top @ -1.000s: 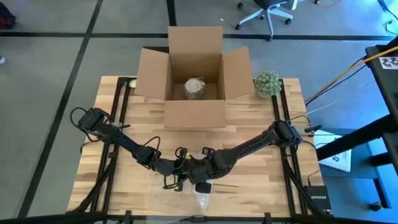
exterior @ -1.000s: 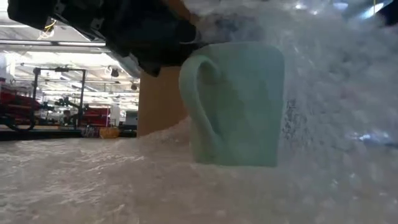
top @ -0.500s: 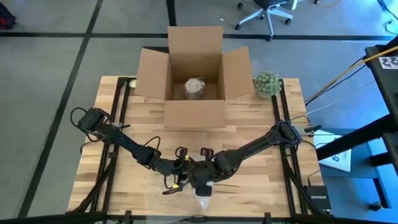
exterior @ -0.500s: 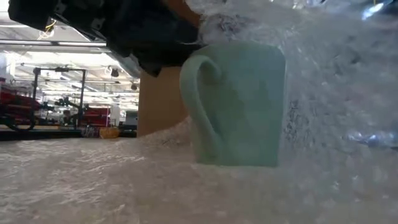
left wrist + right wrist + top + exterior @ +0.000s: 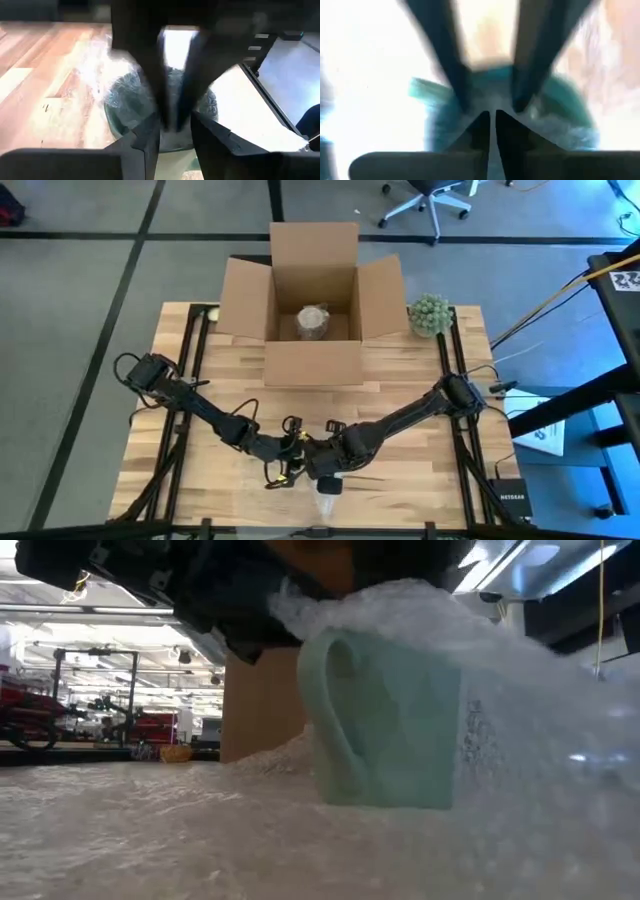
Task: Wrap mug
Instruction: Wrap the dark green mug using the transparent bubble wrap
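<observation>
On the table [image 5: 400, 480], bubble wrap [image 5: 420, 615] now drapes over the mug [image 5: 395, 720].

arms: two, dark, slim jointed links
left arm [image 5: 200, 408]: black cable loops, yellow marks near the wrist
right arm [image 5: 410, 414]: black, rounded joints
fingers [image 5: 150, 145]: dark, flat, tapering

Pale green mug [image 5: 392, 720], clear-white bubble wrap [image 5: 150, 840]

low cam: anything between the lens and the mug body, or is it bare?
Not bare on the right: in the low view the bubble wrap drapes over the top and right side of the mug. Its handle side is uncovered.
</observation>
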`<state>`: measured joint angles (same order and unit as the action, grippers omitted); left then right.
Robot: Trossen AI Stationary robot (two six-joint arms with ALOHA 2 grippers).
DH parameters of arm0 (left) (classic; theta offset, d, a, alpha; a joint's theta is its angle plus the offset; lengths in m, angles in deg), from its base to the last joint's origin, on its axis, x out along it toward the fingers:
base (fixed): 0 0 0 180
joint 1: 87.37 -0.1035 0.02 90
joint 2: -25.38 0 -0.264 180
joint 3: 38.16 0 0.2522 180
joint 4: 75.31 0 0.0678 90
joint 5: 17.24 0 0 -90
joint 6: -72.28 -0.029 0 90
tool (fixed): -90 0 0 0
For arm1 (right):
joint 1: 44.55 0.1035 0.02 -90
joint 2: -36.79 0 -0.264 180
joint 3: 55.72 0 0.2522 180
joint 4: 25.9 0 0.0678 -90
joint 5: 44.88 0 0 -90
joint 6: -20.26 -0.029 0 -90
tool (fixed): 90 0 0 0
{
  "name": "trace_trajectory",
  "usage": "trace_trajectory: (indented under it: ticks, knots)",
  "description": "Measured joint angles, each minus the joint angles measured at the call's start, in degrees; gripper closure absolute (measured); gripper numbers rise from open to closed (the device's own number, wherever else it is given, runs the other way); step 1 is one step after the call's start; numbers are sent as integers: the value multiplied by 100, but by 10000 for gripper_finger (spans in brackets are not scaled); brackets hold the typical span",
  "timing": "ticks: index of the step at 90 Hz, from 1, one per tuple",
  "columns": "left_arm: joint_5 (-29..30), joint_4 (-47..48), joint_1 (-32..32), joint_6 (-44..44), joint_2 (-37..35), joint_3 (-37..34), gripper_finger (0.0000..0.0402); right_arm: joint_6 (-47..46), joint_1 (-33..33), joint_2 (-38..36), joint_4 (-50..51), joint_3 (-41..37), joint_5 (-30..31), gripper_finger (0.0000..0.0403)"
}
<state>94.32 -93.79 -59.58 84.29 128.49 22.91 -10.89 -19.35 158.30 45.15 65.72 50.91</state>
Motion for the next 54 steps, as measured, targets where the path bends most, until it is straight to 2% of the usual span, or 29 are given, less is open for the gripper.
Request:
trace_trajectory:
  ticks: [15,24,37,54]
  knots:
    - [8,-2,1,0,0,-2,308,4,10,-31,1070,1007,241,386]
    - [2,-6,0,2,0,-2,308,-10,44,-42,1500,1169,377,386]
    - [5,-1,2,0,0,-2,308,-155,115,-31,1523,691,147,386]
    - [-2,-25,2,2,2,0,308,-164,101,-20,404,-456,-36,386]
